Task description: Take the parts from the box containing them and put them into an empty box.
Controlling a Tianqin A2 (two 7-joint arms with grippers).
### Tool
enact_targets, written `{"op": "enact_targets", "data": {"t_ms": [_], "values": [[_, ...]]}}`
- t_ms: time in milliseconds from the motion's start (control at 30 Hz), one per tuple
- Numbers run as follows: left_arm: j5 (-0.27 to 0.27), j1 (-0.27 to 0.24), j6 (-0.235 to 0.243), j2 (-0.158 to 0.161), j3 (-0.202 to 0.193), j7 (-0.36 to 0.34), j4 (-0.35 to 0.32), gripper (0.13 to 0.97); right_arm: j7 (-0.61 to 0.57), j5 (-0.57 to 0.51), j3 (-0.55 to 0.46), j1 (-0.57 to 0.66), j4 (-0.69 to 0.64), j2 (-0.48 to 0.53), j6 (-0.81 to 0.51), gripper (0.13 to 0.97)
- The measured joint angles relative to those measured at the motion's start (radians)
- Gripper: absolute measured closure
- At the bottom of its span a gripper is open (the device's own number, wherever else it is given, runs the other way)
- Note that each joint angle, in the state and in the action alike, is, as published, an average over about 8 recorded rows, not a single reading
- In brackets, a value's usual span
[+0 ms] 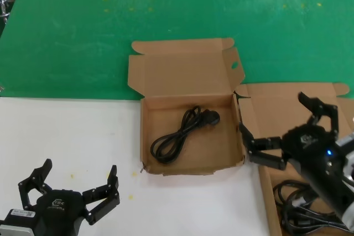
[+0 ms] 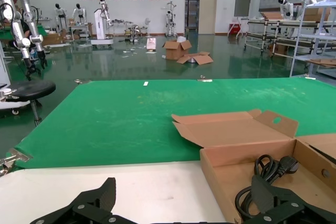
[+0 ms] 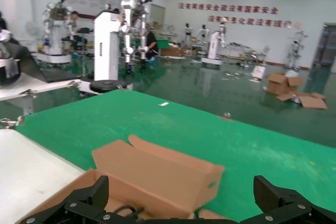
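A brown box (image 1: 191, 168) with an oval hole (image 1: 234, 64) in its lid flap stands open at the middle and holds one black looped power cord (image 1: 185, 131). A second brown box (image 1: 269, 189) at the right edge holds more black cords (image 1: 298, 205). My right gripper (image 1: 282, 122) is open and empty, above the second box's open lid, beside the first box's right wall. My left gripper (image 1: 77, 172) is open and empty, low over the white table at front left. In the left wrist view the left gripper (image 2: 181, 198) faces the first box (image 2: 226, 192) and its cord (image 2: 270, 169).
Green mat (image 1: 177, 15) covers the far half of the table, white surface (image 1: 66, 131) the near left. In the right wrist view the open right gripper (image 3: 181, 192) sits before the first box's lid (image 3: 157, 174). The second box's lid (image 1: 276, 106) lies flat behind it.
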Motion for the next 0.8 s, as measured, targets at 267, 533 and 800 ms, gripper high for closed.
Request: {"op": "enact_targets", "data": {"t_ms": [267,533,800], "values": [[0.0,0.0,0.0,0.0,0.0,0.0,0.0,0.171,-0.063,0.096,0.018,-0.084,-0.007,0.0,0.08,0.129],[0.0,0.0,0.0,0.0,0.0,0.0,0.0,0.136,-0.125,0.192,0.036,-0.166,-0.014,0.001,0.16,0.129],[0.0,0.0,0.0,0.0,0.0,0.0,0.0,0.132,-0.187,0.287,0.054,-0.249,-0.021,0.001,0.24,0.129]]}}
